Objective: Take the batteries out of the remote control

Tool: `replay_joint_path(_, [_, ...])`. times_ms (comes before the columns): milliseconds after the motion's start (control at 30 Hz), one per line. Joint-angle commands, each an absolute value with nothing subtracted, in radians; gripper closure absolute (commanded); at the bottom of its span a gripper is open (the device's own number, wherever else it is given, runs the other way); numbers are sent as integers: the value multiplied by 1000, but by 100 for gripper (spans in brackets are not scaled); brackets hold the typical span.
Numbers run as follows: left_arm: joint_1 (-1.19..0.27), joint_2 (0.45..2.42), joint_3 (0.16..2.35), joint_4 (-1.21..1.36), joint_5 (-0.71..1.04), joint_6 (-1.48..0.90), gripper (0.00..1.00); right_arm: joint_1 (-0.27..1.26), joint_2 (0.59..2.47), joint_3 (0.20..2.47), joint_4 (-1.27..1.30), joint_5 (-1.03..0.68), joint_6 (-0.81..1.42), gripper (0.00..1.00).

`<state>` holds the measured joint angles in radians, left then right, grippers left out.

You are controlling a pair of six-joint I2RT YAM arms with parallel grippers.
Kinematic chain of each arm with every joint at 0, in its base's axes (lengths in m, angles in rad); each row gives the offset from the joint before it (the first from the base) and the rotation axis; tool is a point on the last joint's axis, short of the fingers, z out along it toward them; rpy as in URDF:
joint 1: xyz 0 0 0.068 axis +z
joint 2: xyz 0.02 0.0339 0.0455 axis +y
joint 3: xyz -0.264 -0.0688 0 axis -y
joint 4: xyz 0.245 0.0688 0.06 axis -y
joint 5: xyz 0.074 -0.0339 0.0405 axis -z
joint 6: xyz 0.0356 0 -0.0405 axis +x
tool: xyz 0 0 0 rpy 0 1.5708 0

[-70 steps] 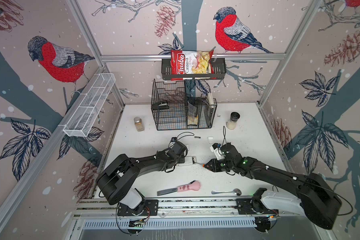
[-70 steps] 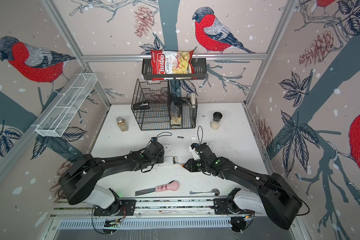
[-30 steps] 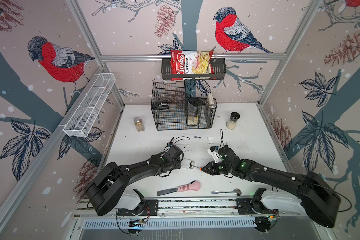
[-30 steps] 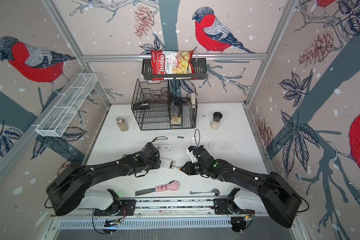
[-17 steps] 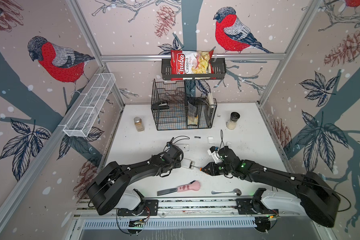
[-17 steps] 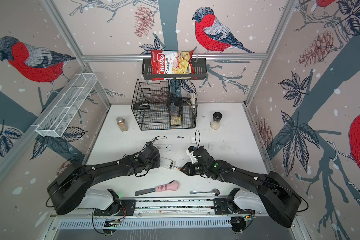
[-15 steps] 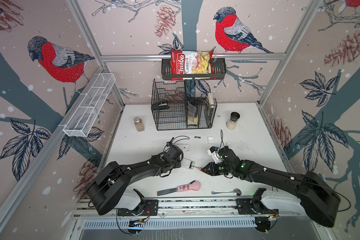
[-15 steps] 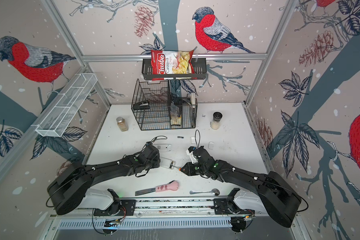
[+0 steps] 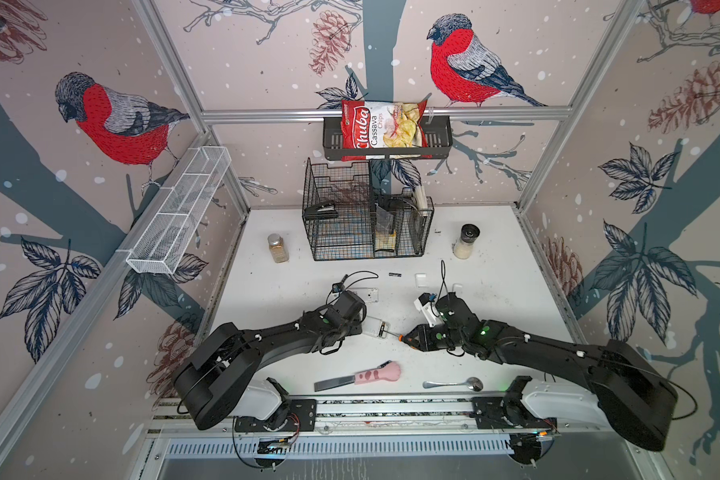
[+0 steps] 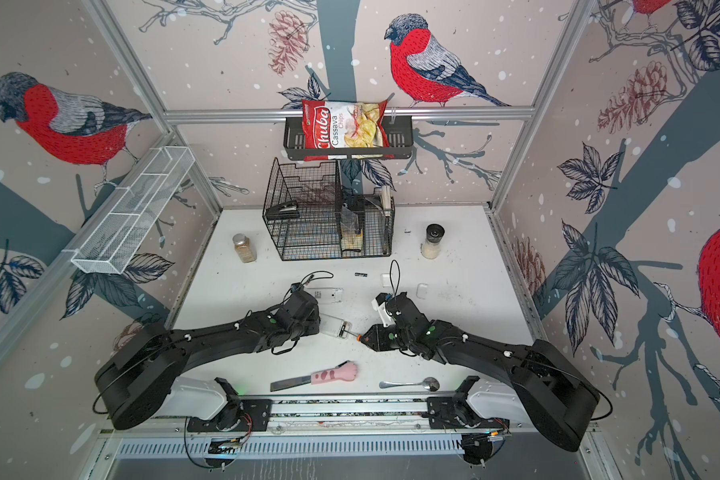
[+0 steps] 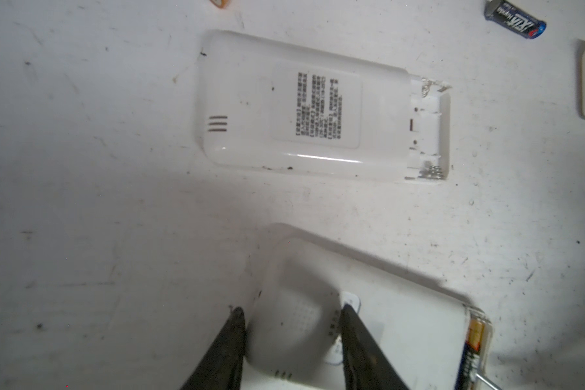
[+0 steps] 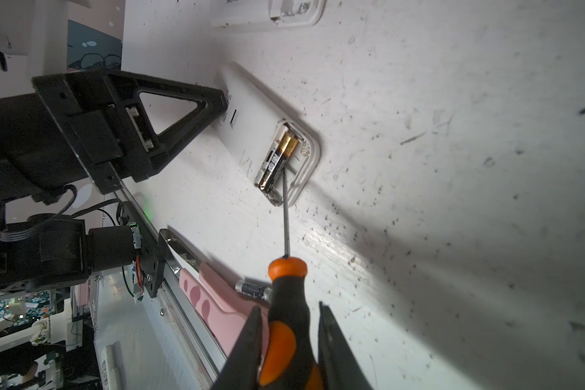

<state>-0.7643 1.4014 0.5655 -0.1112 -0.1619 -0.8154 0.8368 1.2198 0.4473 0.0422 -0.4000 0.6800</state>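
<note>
A white remote control (image 9: 376,326) lies face down at mid-table, its battery bay open. My left gripper (image 11: 293,312) is shut on its rounded end, one jaw by the end, the other over its back. One black battery (image 12: 279,158) with a gold end sits in the bay. My right gripper (image 12: 288,307) is shut on an orange-and-black screwdriver (image 12: 286,280). The screwdriver's thin shaft reaches into the bay beside the battery. A second white remote (image 11: 318,111) lies further back, its bay empty. One loose battery (image 11: 515,20) lies beyond it, and another loose battery (image 12: 252,288) rests by the pink knife handle.
A pink-handled knife (image 9: 366,376) and a spoon (image 9: 454,384) lie near the front rail. Two small white covers (image 9: 420,279) lie behind my right gripper. At the back stand a wire basket (image 9: 366,224) and two spice jars (image 9: 278,248).
My left jaws have widened at the remote's end. Since two seconds ago, both grippers and the remote have shifted a little toward the front. The right grip is unchanged.
</note>
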Motion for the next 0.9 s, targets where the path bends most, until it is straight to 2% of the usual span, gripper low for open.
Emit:
replay_joint_path(0, [-765, 1410, 559, -176, -109, -813, 56, 837, 1222, 457, 42, -396, 677, 100])
replay_joint_path(867, [-766, 1399, 543, -186, -134, -831, 56, 790, 1208, 488, 38, -405, 656, 100])
